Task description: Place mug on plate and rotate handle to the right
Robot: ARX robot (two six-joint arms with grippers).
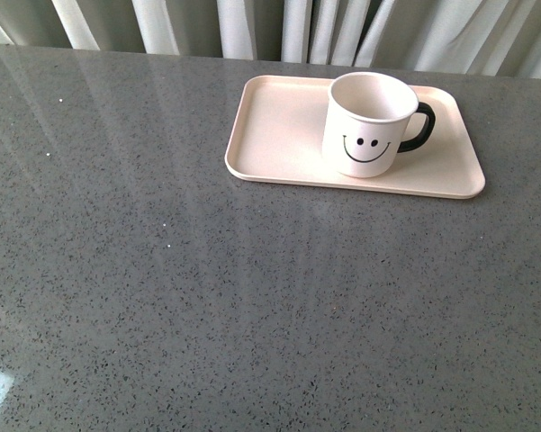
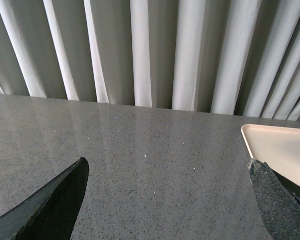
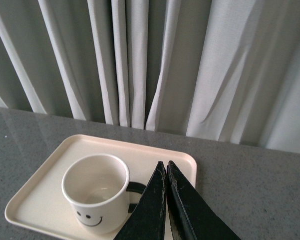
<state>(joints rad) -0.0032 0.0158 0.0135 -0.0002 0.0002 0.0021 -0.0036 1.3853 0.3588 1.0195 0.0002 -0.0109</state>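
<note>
The white mug (image 1: 367,121) with a black smiley face stands upright on the pale pink plate (image 1: 275,135), toward the plate's right half. Its black handle (image 1: 420,127) points to the right. Neither arm shows in the front view. In the right wrist view the mug (image 3: 95,196) sits on the plate (image 3: 45,187) with the handle (image 3: 135,192) partly behind my right gripper (image 3: 165,164), which is shut with nothing in it and apart from the mug. My left gripper (image 2: 168,166) is open over bare table, with a corner of the plate (image 2: 277,147) beside one finger.
The grey speckled table (image 1: 207,288) stretches wide in front of and left of the plate. Pale curtains (image 1: 279,27) hang along the far table edge, just behind the plate.
</note>
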